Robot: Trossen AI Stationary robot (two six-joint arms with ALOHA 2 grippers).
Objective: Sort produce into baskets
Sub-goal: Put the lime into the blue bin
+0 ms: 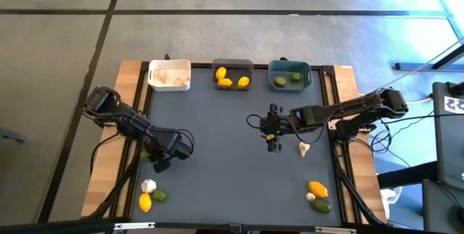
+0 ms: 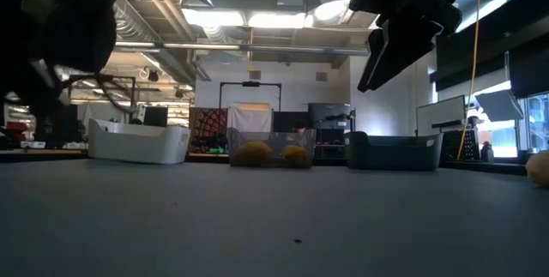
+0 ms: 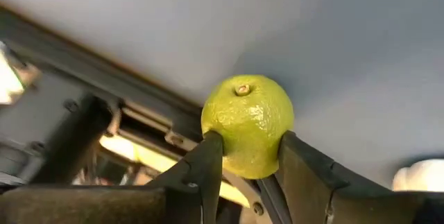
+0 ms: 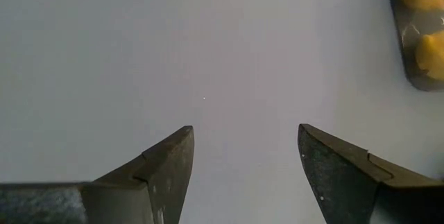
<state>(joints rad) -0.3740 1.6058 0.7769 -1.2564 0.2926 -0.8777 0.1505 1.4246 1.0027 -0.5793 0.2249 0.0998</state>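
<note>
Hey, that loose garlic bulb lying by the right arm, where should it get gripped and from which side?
Judging from the high view, the garlic bulb lies alone on the dark mat with open space around it, so come straight down from above. Close on its round, wider body rather than the tapered tip, which could slip. The right end effector, open and empty, hangs nearby.
</note>
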